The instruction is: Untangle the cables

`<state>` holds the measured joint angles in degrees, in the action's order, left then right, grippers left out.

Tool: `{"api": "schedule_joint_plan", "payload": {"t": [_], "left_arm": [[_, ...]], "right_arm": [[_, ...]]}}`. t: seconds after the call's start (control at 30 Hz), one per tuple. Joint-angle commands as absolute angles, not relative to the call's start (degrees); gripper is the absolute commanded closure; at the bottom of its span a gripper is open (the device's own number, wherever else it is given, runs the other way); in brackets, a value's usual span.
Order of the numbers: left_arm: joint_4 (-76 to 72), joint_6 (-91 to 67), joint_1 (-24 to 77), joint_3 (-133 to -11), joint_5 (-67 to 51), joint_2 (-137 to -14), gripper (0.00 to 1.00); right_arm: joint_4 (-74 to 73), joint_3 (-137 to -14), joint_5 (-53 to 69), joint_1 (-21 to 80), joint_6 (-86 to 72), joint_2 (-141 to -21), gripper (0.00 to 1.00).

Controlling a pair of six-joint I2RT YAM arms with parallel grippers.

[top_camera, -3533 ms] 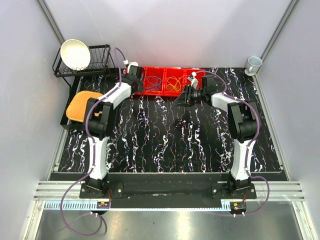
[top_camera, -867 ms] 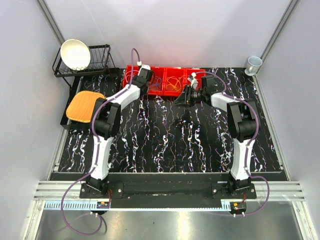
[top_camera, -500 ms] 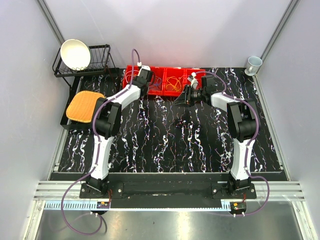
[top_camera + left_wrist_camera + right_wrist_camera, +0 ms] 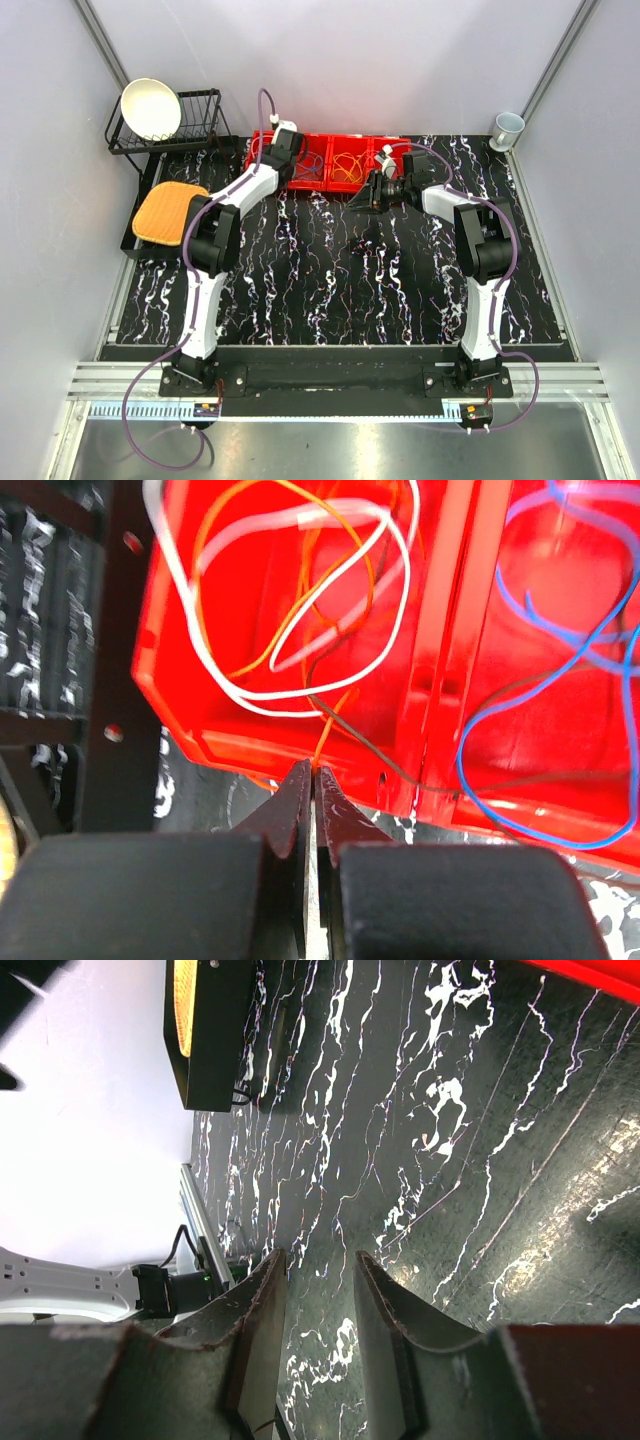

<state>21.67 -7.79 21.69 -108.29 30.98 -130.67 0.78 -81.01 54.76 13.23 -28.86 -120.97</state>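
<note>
At the far left a bowl (image 4: 150, 108) sat in a wire rack (image 4: 205, 97) with an orange mat (image 4: 165, 211) below it, both well apart from the work and seemingly no part of it. The left arm stretched to the far edge of the bench (image 4: 330, 270) because the cables lay there, in a red tray (image 4: 440, 630). The left claw (image 4: 313, 772) was pressed together at the near wall of the tray's left compartment, apparently pinching the orange cable (image 4: 330, 730) where it ran down over the rim. That was likely the easiest free length to draw out from the white cable (image 4: 250, 693) looped across it. A thin dark cable (image 4: 360, 742) crossed the divider towards the blue cable (image 4: 462, 765) in the next compartment, so the strands looked far from separated. The right claw (image 4: 320, 1257) hung just in front of the tray with its jaws partly spread and nothing between them, probably placed clear of the pull yet near enough to take a second strand. A mug (image 4: 507, 128) stood at the far right corner.
</note>
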Motion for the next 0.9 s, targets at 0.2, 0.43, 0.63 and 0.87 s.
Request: {"api": "schedule_joint_plan", "payload": {"t": [0.2,0.43,0.63,0.87], "left_arm": [[26.88,-8.79,19.87,-126.02,34.46,-132.97,1.0],[26.72,-6.94,19.69,-132.45,34.89,-135.09,1.0],[24.26,-7.65,18.55,-131.58,33.22,-135.35,1.0],[22.68,-12.12,16.53,-127.45,30.15,-136.14,1.0]], "right_arm": [[1.05,-83.5,55.9,13.36,-28.83,-121.38,0.61],[0.79,-83.58,55.81,13.36,-28.74,-121.38,0.61],[0.62,-83.67,55.81,13.45,-28.65,-121.46,0.61],[0.35,-83.94,55.81,13.45,-28.57,-121.73,0.61]]}}
